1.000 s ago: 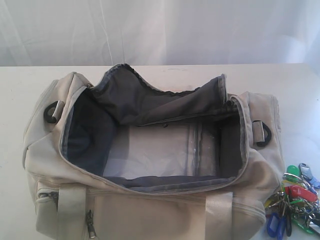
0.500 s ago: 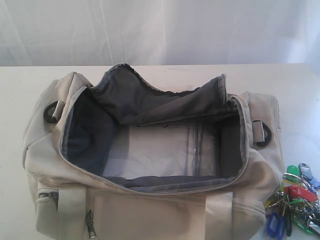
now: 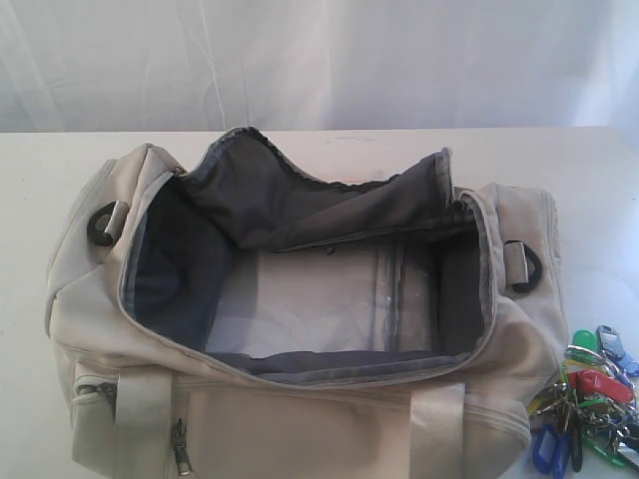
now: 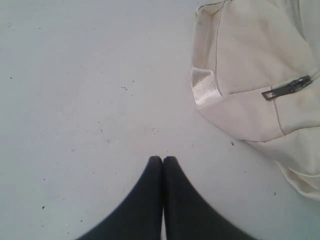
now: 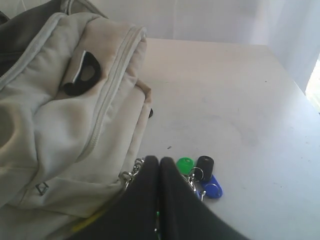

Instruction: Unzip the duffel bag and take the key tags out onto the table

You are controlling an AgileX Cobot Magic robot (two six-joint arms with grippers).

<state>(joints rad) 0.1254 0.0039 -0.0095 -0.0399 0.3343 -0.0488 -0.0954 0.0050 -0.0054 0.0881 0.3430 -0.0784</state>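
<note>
No text, label, brand, number or sign can be read, neither on the duffel bag [image 3: 329, 424] nor on the key tags [image 3: 591, 397].

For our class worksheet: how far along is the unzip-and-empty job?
Done: the duffel bag gapes unzipped, interior looks empty; the key tags lie on the table beside it. In hand: nothing; the left gripper and right gripper are shut, apparently empty. Left: seemingly nothing.

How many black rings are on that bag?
2. In the exterior view, one black ring sits at the left end of the duffel bag, the other at its right end. Others may be hidden on unseen sides.
</note>
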